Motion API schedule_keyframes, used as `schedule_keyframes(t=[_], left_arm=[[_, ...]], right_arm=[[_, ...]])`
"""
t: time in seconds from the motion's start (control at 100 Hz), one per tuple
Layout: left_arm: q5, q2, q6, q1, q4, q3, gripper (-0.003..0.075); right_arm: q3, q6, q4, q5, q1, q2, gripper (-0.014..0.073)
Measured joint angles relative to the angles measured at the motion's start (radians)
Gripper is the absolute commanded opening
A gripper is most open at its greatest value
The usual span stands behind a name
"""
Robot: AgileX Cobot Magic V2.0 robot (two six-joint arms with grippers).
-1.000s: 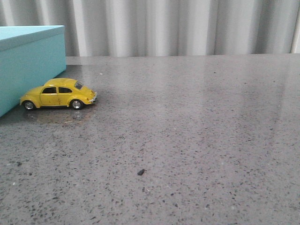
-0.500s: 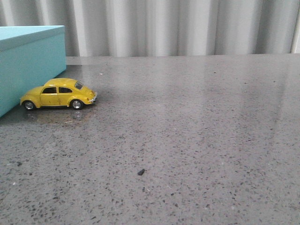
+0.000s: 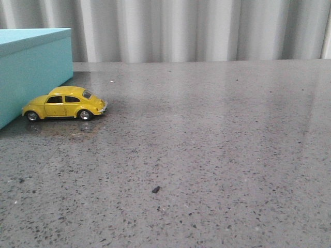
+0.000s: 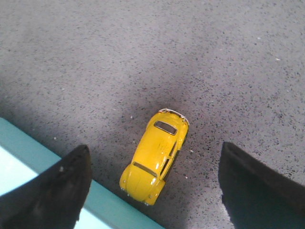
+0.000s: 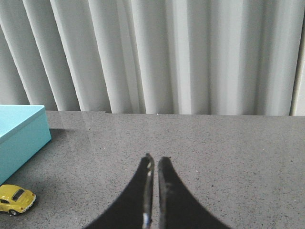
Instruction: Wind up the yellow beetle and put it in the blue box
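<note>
Yellow beetle (image 3: 65, 104): small glossy toy car with dark windows and silver hubcaps, standing on all four wheels on the grey speckled table (image 3: 207, 155), at the table's left side in the front view, side-on, its rounded nose towards the left. Position: just beside the blue box (image 3: 31, 72), close against its lower front edge; contact between the two cannot be told. Blue box: large, light turquoise, lid closed, cut off by the left edge of the front view. Left gripper (image 4: 152, 188): seen from its wrist camera, poised above the car, fingers spread wide apart with the car lying between them below, touching nothing. Right gripper (image 5: 153, 164): held above the bare table, well apart from the car, fingers drawn together with only a thin slit between, holding nothing. Backdrop: pale pleated curtain (image 3: 196, 31) behind the table. Also noted: one small dark fleck (image 3: 155, 189) on the table.
</note>
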Motion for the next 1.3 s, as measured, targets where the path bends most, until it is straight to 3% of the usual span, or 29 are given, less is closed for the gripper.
schedule_keyframes(t=[0.42,0.79,0.95,1.3], left_arm=[[0.017,0.056,0.143,0.0,0.007,-0.002,0.0512],[0.045,0.081,0.19,0.0,0.061,-0.002,0.0512],[0.049,0.117,0.277,-0.032,0.063,-0.002,0.0512],[0.075,0.223,0.294,-0.08,0.138,-0.004,0.0512]], right_arm=[[0.0,0.0,0.0,0.0,0.0,0.0,-0.0041],[0.0,0.0,0.0,0.017,0.0,0.0,-0.0041],[0.0,0.0,0.0,0.017,0.0,0.0,-0.0041],[0.0,0.0,0.0,0.017,0.0,0.0,-0.0041]])
